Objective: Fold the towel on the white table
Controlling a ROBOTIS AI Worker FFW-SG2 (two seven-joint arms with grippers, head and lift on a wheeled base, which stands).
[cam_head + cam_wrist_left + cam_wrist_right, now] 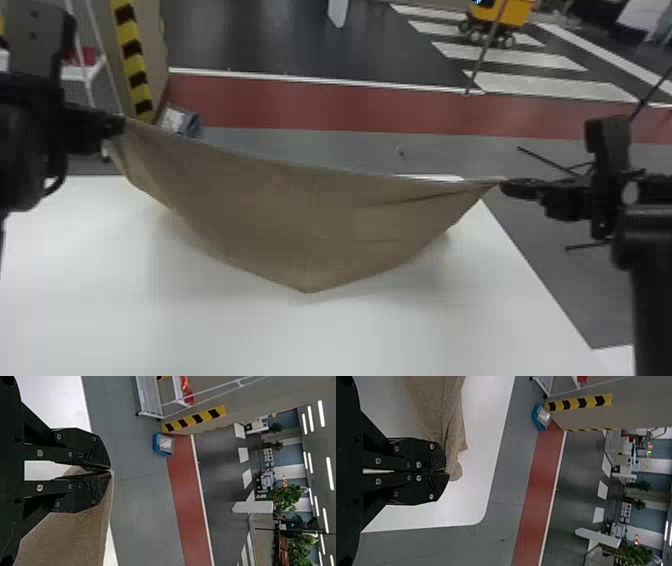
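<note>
— Where do we have the towel (300, 215)?

— We have it spread between our two arms, above the tabletop (300, 340), its upper edge sagging and its lower part drooping to a point. We can't tell whether that point touches down.

— And our grip?

— Our left tool (110, 471) is pressed together on one upper corner; our right tool (445, 472) pinches the other, where the cloth bunches into creases and a bit pokes out past the tips.

— How should we expect it to handle?

— Light and limp, we'd judge: nothing fragile, and the woven face shouldn't be slippery. It won't hold a shape by itself, so if we slacken, it'll likely crumple.

— So we keep to the corners?

— Yes, right at the two ends of that edge, with gentle, even tension. The bunched corner is where we'd most expect a crooked fold.
</note>
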